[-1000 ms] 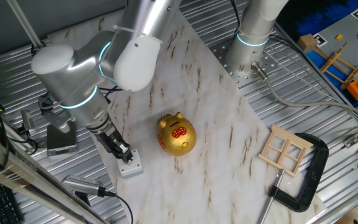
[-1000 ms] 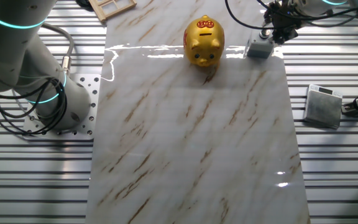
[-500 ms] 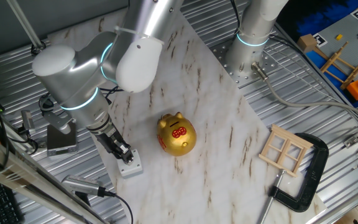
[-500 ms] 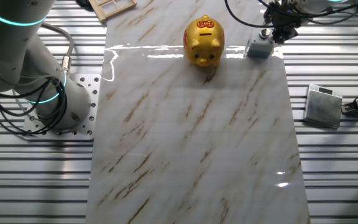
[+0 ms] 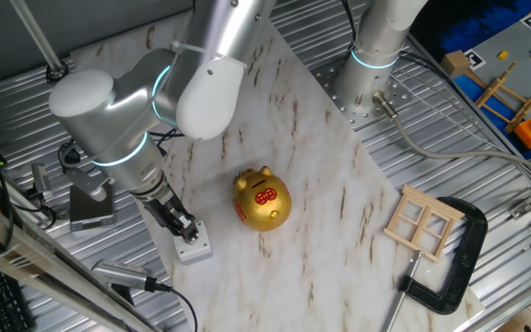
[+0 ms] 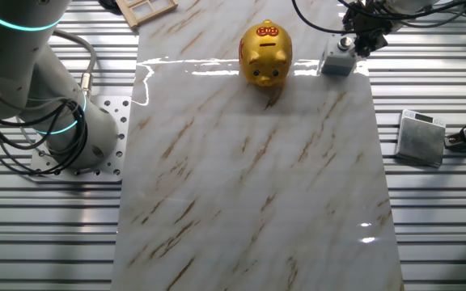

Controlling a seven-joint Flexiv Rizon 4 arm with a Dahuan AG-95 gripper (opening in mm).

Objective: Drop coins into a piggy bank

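Gold piggy bank (image 5: 262,199) (image 6: 266,52) stands upright on the marbled tabletop (image 5: 321,175) (image 6: 249,178), slot on top, red markings on back and side. In one fixed view it sits mid-sheet; in the other fixed view it is at the far edge, centre. Tool (image 5: 185,231) (image 6: 353,44) points down at a small grey box (image 5: 194,245) (image 6: 337,63), at the sheet's edge, left of the pig in one fixed view, right of it in the other. Tool tip touches or sits just above the box top; fingers close together, but cannot tell if clenched or if anything is pinched, too small. No coin discernible. Box and pig near each other, not touching. Arm's silver elbow (image 5: 109,115) hangs over the left side. Second silver arm base (image 5: 371,65) (image 6: 79,137) bolted beside the sheet. Wooden window frame (image 5: 422,221) (image 6: 146,7) lies flat on the sheet's corner, black C-clamp (image 5: 459,263) just beside it. Grey flat block (image 6: 420,137) on the ribbed metal right of the sheet, well apart from the pig
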